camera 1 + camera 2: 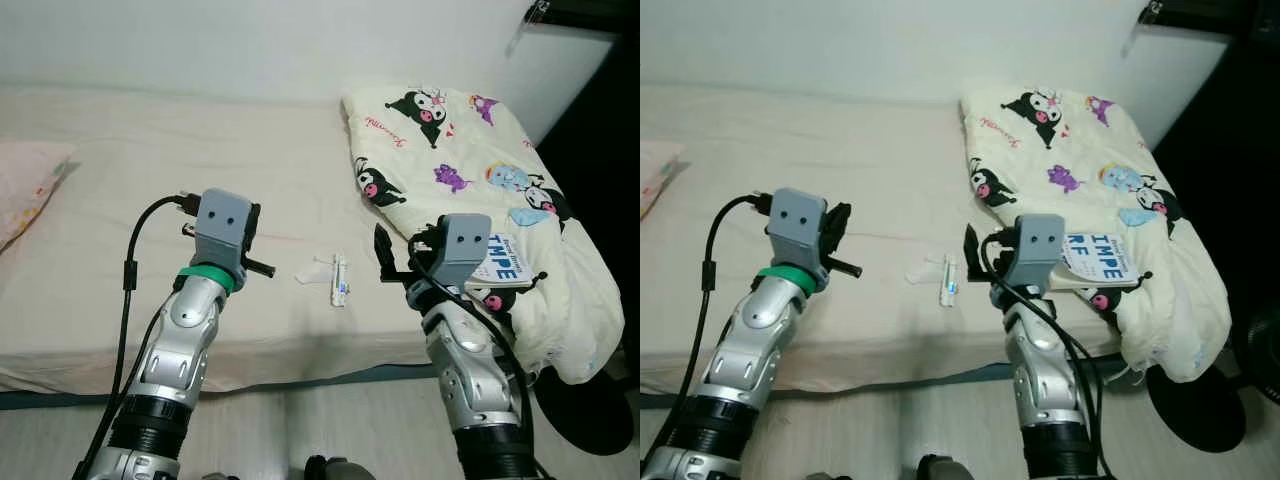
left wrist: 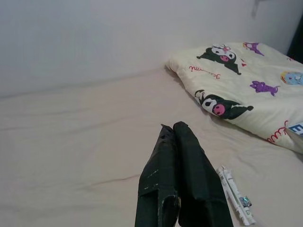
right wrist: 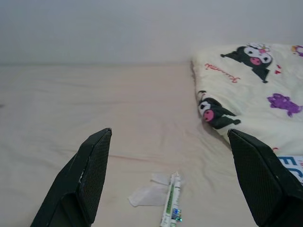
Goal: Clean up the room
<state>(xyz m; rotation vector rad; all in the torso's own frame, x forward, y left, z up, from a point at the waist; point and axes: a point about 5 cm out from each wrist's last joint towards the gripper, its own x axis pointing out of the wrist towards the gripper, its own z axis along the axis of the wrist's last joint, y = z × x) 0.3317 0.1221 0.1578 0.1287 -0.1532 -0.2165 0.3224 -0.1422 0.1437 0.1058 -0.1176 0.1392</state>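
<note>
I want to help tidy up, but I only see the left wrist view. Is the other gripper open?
Observer: Yes. The right gripper is open, its fingers spread wide over the bed.
Operator: What's beside the long white tube?
Observer: A crumpled clear wrapper lies on the sheet beside the tube, on the robot's left of it.
Operator: Is there anything at the other end of the bed?
Observer: A pink pillow lies at the bed's far left edge.
</note>
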